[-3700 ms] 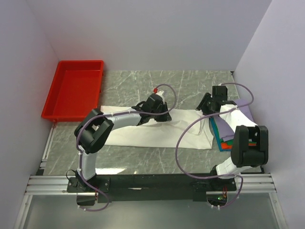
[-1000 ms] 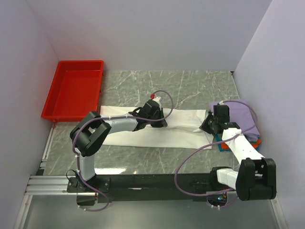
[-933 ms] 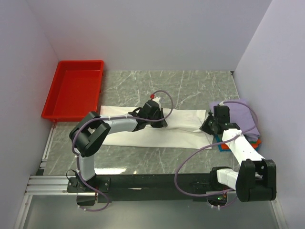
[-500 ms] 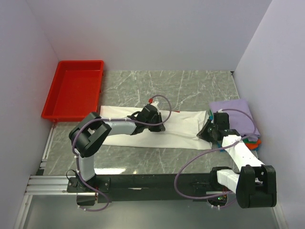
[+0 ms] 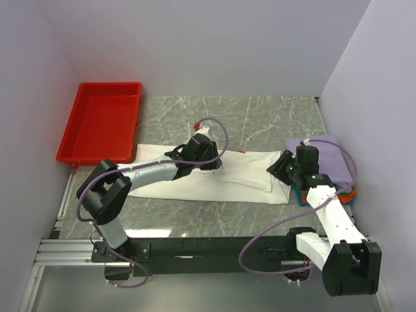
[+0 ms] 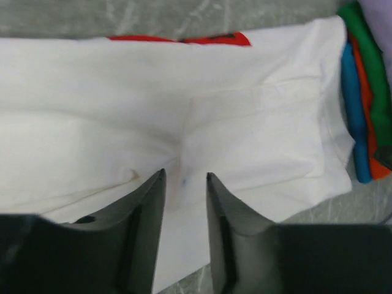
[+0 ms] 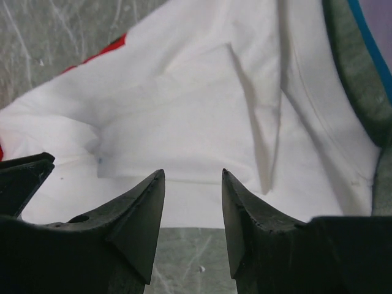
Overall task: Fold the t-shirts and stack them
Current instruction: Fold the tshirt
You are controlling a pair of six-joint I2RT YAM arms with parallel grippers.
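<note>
Left gripper, right gripper above white t-shirt: jaws half apart, empty.
I see red tray at 10 o'clock, folded stack at 3.

The white t-shirt is plain, with a thin strip of red print along its edge beyond the left pincer. To the right of that pincer lie the edges of a teal t-shirt, an orange t-shirt and a green t-shirt, with a lavender t-shirt on top. The left pincer and the right pincer are black. The tabletop is grey-green marble with pale veins. The tray is red.
</note>
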